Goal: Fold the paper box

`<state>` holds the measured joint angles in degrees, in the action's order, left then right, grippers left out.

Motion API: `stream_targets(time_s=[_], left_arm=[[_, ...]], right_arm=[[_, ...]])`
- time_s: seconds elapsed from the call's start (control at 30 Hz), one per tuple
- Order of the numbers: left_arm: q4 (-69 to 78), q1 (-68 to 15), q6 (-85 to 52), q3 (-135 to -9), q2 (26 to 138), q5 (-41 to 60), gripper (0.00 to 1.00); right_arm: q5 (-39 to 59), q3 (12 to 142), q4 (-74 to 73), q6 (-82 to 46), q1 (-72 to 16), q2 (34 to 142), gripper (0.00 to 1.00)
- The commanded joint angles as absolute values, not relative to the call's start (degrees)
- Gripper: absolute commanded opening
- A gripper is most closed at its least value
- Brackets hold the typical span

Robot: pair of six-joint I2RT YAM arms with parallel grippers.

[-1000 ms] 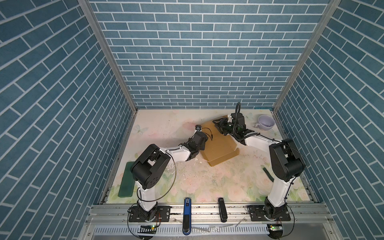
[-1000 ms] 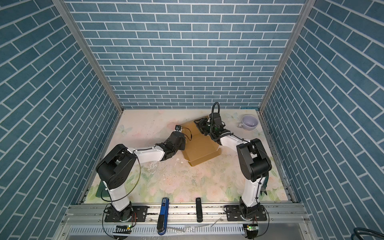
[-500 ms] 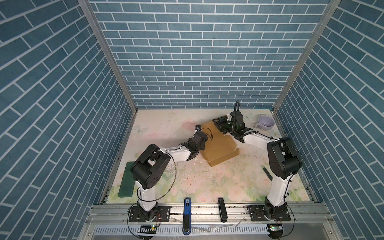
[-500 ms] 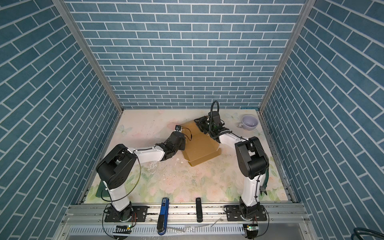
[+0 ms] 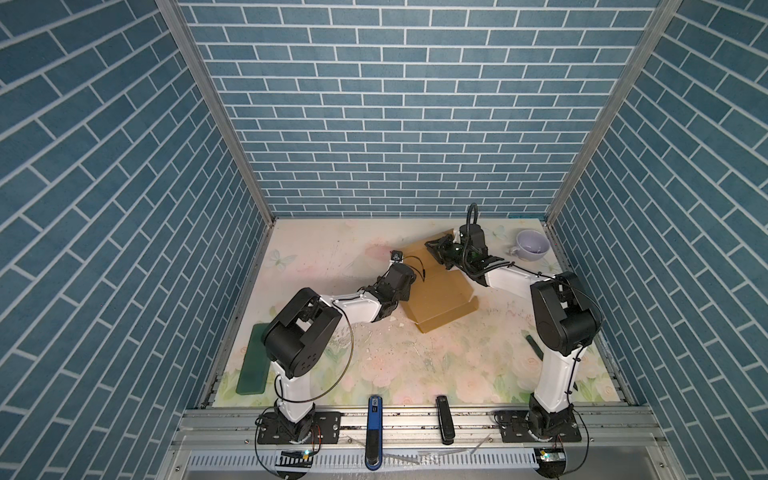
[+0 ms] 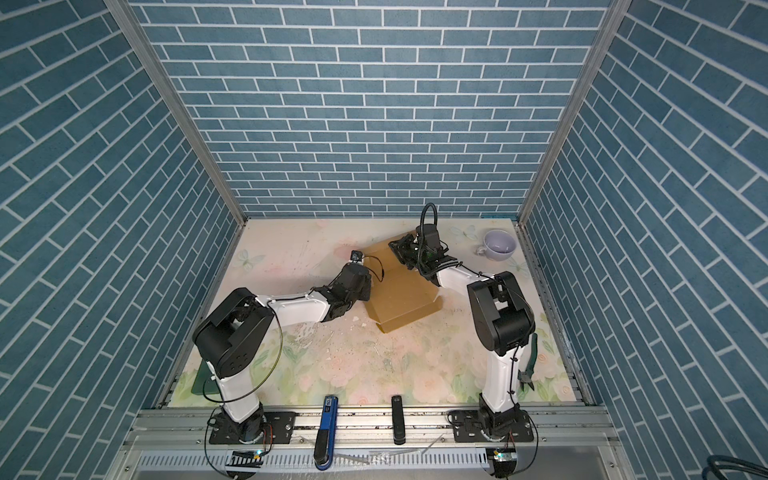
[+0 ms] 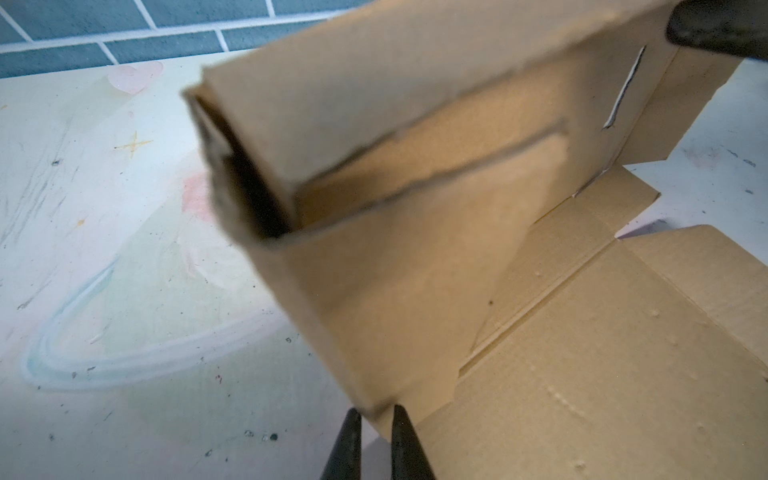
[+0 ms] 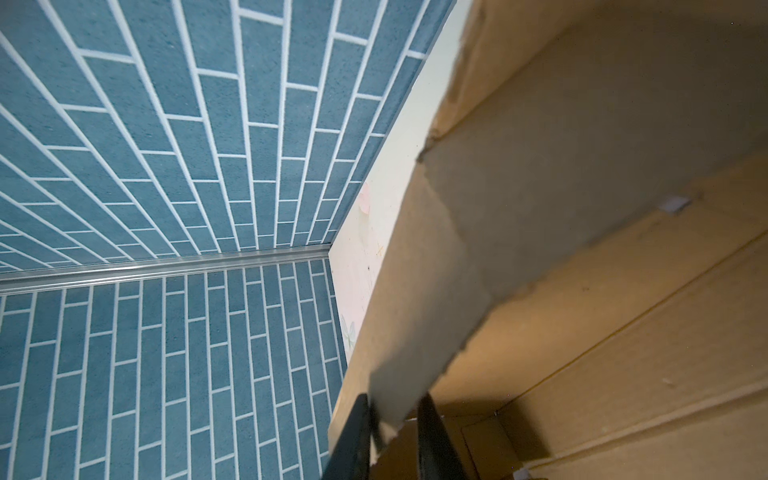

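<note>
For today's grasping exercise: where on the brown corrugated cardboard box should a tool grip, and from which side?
Probably take the brown corrugated cardboard box by a raised flap's free edge, coming from outside: its base lies flat, so only upright flaps offer a thin edge to straddle.

Paper box point(image 5: 440, 295) plain brown — walls point(image 5: 395, 104) blue brick, table point(image 5: 415, 365) pastel floral.

Back wall point(image 5: 395, 104), blue-teal brick pattern, white joints; side walls point(image 5: 104, 187) likewise; aluminium corner posts point(image 5: 217, 108); tabletop point(image 5: 415, 365), pale floral print, scuffed and speckled; aluminium rail point(image 5: 407, 428) along the near edge; light even, soft shadows.
</note>
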<state>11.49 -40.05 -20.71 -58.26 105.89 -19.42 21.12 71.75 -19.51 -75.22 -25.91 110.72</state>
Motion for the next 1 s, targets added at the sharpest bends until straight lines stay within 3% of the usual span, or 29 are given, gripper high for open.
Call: stream_targets(time_s=[0.0, 0.53, 0.97], left_arm=[[11.0, -40.2, -20.1, -59.0, 107.5, -19.9, 0.2], [9.3, -39.5, -20.2, -62.8, 109.5, -21.3, 0.38], [7.4, -38.5, -18.8, -67.7, 113.2, -21.6, 0.39]], right_arm=[[19.9, 73.5, -19.1, -76.2, -25.5, 111.2, 0.2], [19.9, 72.0, -19.4, -76.2, -25.3, 110.2, 0.18], [20.1, 71.8, -19.5, -76.3, -25.2, 110.3, 0.16]])
